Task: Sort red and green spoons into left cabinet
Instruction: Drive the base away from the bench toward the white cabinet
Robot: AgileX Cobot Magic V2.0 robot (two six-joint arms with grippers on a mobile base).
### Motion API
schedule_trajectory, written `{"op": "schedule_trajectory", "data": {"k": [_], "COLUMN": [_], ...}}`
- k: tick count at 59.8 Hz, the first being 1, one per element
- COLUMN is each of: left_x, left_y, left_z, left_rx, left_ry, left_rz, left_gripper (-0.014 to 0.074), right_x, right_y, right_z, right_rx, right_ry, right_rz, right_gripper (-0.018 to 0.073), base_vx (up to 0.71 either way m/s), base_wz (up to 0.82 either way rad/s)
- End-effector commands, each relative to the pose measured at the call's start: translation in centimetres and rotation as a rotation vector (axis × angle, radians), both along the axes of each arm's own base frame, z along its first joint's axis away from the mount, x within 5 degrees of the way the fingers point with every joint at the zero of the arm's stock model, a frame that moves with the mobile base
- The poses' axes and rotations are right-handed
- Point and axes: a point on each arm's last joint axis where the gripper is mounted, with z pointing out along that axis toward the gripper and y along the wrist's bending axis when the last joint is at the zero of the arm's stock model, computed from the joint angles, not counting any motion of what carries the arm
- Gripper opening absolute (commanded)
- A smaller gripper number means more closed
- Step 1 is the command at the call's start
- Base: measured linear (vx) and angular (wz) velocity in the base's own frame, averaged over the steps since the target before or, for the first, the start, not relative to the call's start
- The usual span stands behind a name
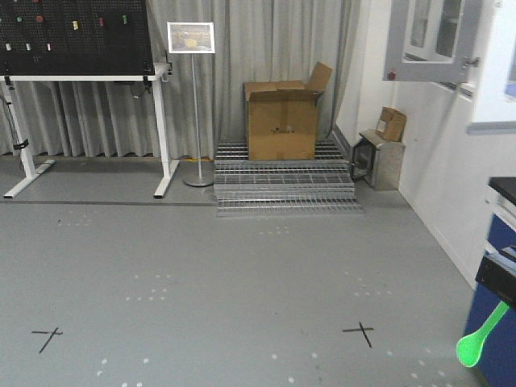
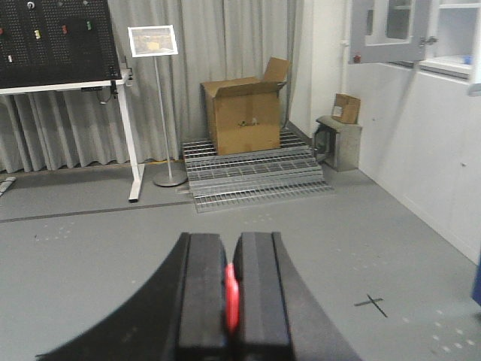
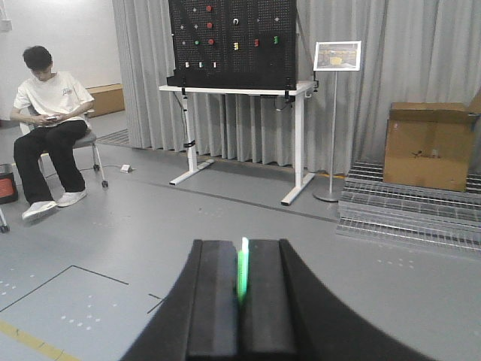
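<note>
Two spoons, one in each of my grippers. The red spoon (image 2: pixel 232 299) sits edge-on in my left gripper (image 2: pixel 229 248), low in the middle of the left wrist view; my jaws there are drawn in until only a thin slit is left, and the red plastic fills it, pinched between the two black pads (image 2: pixel 204 286). The green spoon (image 3: pixel 242 272) stands upright in my right gripper (image 3: pixel 242 252), low in the middle of the right wrist view; those jaws are clamped just as narrowly on it, and its pale tip pokes up a little above the pad tops. In the front-facing view the green bowl (image 1: pixel 471 349) shows at the lower right corner, hanging down and to the left, with the handle slanting up to the right in front of a blue panel (image 1: pixel 493 318); I cannot tell what that panel belongs to.

Beyond my left jaws lies bare grey floor (image 2: pixel 90 248) with a black taped cross (image 2: pixel 371 304) at the lower right; further back, at mid-frame, an open cardboard box (image 2: pixel 244 116) stands on stacked metal grates (image 2: pixel 255 177); a sign on a thin stand (image 2: pixel 152 41) is at the upper left, beside a white-legged table (image 2: pixel 71 89) carrying a black pegboard (image 2: pixel 52 34); grey curtains (image 2: pixel 225 37) hang behind.

Beyond my right jaws, a person (image 3: pixel 49 135) in a white shirt sits on a chair at the left edge.
</note>
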Motion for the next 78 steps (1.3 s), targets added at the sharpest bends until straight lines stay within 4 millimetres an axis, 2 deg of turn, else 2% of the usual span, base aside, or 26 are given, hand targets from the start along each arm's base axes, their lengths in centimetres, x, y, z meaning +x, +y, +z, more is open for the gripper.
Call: {"op": "schedule_trajectory", "data": {"k": [1, 41, 78], "left_x": [-0.04, -0.04, -0.04], "left_y": [0.10, 0.10, 0.10], "left_z": [1.53, 1.54, 1.54], "left_rx": [-0.039, -0.039, -0.039], "left_ry": [-0.091, -0.091, -0.091], "left_rz": [0.010, 0.010, 0.010], "left_gripper": [-0.0003, -0.0003, -0.0003], "right_x": [-0.09, -0.09, -0.09], "right_y": [-0.32, -0.32, -0.32], "right_z": [1.70, 1.70, 1.69], "right_rx": [0.049, 0.050, 0.049], "right_ry": [-0.096, -0.096, -0.095], "right_rz": [-0.027, -0.027, -0.026], "right_gripper": [-0.0003, -0.0003, -0.0003], "base_vx": [0.66, 0.70, 0.69], "base_wz": [0.14, 0.16, -0.10]}}
